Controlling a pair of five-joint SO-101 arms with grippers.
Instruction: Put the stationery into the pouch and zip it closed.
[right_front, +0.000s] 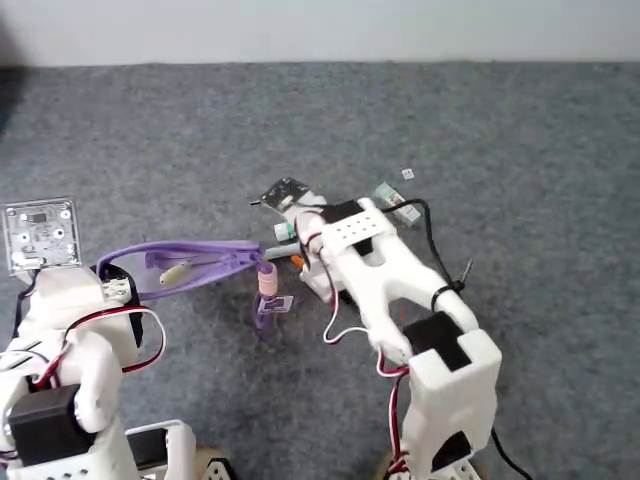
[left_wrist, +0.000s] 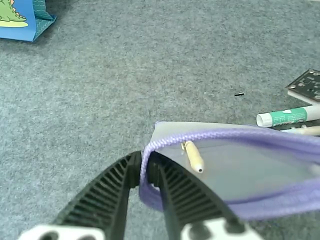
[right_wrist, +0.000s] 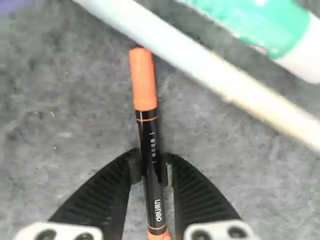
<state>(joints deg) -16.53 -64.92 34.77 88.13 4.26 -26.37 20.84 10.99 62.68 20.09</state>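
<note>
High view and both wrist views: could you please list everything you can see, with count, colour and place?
pouch: one, purple, on the carpet
pen: one, cream, inside the pouch
marker: one, black with orange cap, cap pointing at the pale stick
pale stick: one, whitish, between marker and glue stick
glue stick: one, green and white, near the pouch
circuit board: one, dark, beyond the glue stick
pink-capped item: one, beside the pouch
bag: one, blue, apart from the rest
left tool: black, pinching the pouch's edge
right tool: black, gripping the marker
</note>
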